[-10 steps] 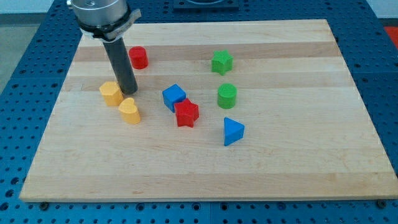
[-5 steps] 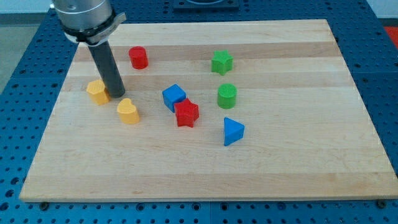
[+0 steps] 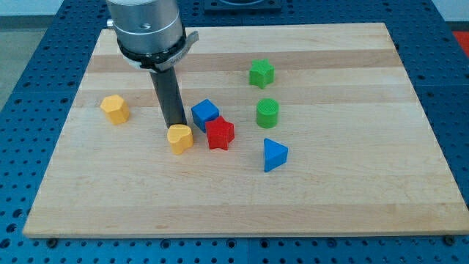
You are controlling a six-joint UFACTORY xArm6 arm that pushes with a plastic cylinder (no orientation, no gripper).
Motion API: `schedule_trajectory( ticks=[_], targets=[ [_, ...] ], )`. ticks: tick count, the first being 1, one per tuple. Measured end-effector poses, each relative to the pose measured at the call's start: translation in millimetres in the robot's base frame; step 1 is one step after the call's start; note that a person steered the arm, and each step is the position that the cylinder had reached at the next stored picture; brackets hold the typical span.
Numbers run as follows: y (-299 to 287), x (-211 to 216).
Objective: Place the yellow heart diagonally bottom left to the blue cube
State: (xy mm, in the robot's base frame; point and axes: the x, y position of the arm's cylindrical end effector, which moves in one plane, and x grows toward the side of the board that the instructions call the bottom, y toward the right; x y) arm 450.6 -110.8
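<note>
The yellow heart (image 3: pixel 180 138) lies on the wooden board (image 3: pixel 242 198), just below and to the left of the blue cube (image 3: pixel 205 114). My tip (image 3: pixel 175 125) stands right at the heart's top edge, touching or nearly touching it, and just left of the blue cube. A red star (image 3: pixel 220 134) sits against the cube's lower right, to the right of the heart.
A yellow hexagon-like block (image 3: pixel 115 108) lies at the view's left. A green star (image 3: pixel 261 73), a green cylinder (image 3: pixel 267 113) and a blue triangle (image 3: pixel 275 155) lie to the right. The red cylinder is hidden behind the arm.
My tip swung from beside the yellow hexagon block rightward to the heart. The heart slid right, closer to the blue cube. The hexagon block was nudged left earlier and now rests.
</note>
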Motion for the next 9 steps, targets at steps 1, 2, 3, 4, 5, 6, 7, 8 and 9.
schedule_trajectory(
  ticks=[1, 2, 3, 4, 5, 6, 7, 8, 9],
  targets=[
    [0.0, 17.3],
    [0.0, 26.1],
    [5.5, 14.5],
    [33.8, 14.0],
    [42.3, 24.3],
    [57.8, 33.9],
    [60.0, 47.3],
    [60.0, 51.9],
    [49.0, 51.9]
  ],
)
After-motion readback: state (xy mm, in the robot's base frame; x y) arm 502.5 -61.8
